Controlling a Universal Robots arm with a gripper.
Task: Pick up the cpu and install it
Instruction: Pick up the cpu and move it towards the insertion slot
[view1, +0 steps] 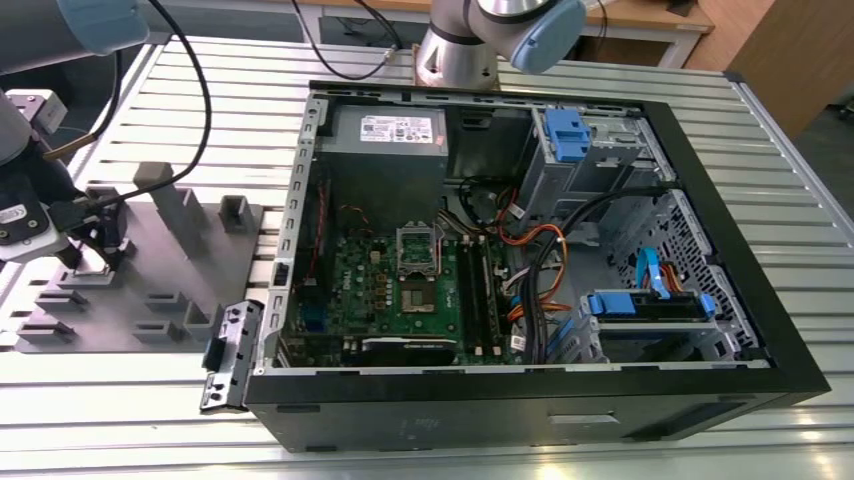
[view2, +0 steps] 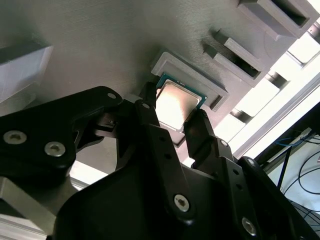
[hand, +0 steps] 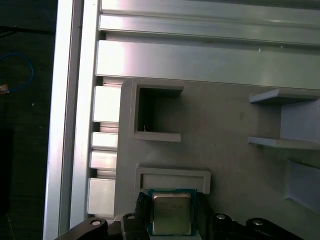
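The cpu (view2: 177, 102), a small square chip with a pale metal top and a green rim, lies in a raised pocket of the grey fixture plate (view1: 174, 255) at the exterior view's left. My gripper (view1: 91, 262) is down on that plate. In both wrist views its black fingers (view2: 199, 122) press against two opposite edges of the cpu (hand: 171, 212), so the gripper (view2: 175, 107) is shut on it. The chip still sits low at the pocket. The open metal socket (view1: 418, 250) is on the green motherboard (view1: 394, 300) inside the computer case.
The open black computer case (view1: 534, 395) lies on the slatted aluminium table (view1: 120, 400), with cables, blue drive brackets (view1: 567, 135) and a power supply (view1: 387, 130) inside. The fixture plate carries other raised holders and upright blocks (view1: 174, 205). A second arm's base (view1: 461, 55) stands behind the case.
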